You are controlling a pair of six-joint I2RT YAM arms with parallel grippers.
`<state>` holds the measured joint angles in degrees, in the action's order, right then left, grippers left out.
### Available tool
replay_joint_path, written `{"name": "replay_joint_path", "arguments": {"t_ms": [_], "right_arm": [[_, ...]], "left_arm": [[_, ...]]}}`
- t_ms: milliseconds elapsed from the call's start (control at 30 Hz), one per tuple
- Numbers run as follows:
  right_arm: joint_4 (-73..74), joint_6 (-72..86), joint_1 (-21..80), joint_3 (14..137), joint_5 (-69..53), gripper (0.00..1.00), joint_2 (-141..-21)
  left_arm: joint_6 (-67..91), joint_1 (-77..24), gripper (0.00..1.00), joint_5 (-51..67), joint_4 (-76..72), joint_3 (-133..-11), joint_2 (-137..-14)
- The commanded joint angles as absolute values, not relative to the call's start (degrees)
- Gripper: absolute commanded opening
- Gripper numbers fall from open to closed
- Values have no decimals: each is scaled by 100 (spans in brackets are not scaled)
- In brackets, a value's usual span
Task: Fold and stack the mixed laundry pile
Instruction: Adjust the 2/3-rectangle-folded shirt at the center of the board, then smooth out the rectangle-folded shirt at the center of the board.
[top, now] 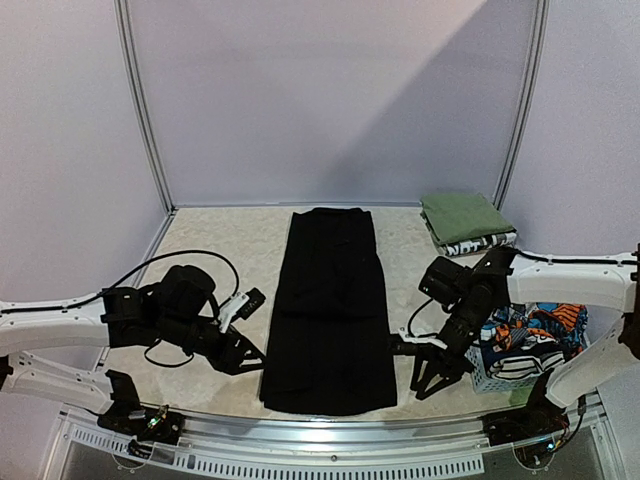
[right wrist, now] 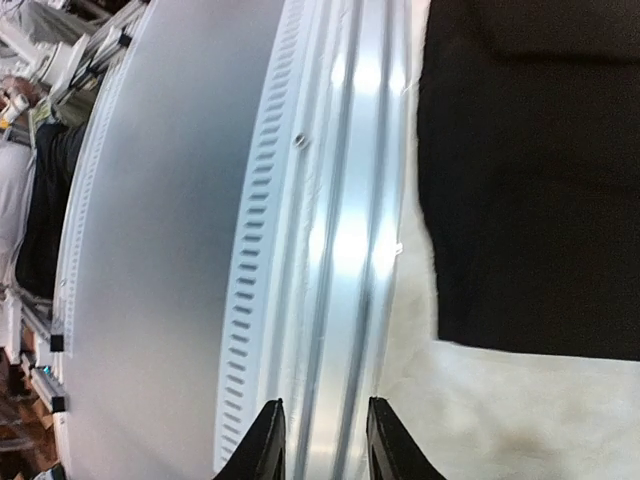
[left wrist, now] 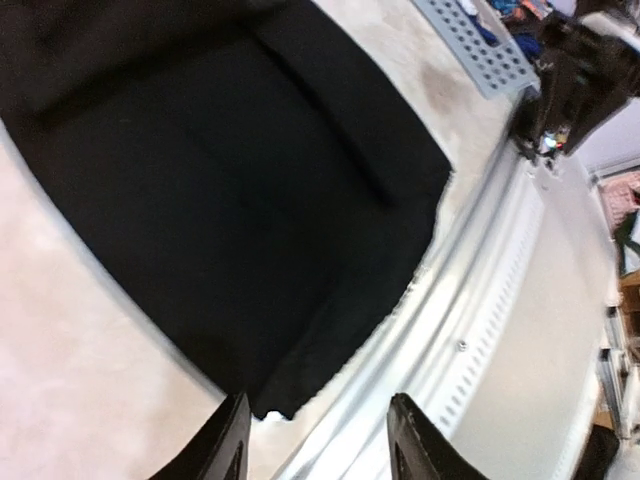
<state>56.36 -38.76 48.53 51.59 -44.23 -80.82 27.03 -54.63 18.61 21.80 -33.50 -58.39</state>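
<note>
While your arms reach in at the near edge, your left hand [left wrist: 315, 420] sits spread and empty by the near left corner of the black garment [top: 328, 310]. Your right hand [right wrist: 322, 425], slightly parted, holds nothing off the near right corner. The garment lies flat mid-worktop [top: 210, 240]. A cartoon-print piece [top: 535, 330] fills the basket [top: 497, 372] at right, and a folded green cloth [top: 462, 214] rests beyond.

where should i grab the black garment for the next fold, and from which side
Probably its two near corners: near left corner with the left pincer, near right corner with the right pincer, each coming in from its own outer side. The black garment lies flat as one long strip, so those corners are free edges to pinch.
</note>
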Motion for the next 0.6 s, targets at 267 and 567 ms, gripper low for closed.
{"name": "replay_joint_path", "arguments": {"t_ms": [267, 567], "right_arm": [[3753, -1542, 3487, 7592, -4237, 46, -9929], [3738, -236, 3173, 10434, -4176, 60, -12723]], "left_arm": [[2907, -4089, 67, 253, 2035, -5412, -8362], [3793, -3731, 65, 667, 762, -5610, -9389]]}}
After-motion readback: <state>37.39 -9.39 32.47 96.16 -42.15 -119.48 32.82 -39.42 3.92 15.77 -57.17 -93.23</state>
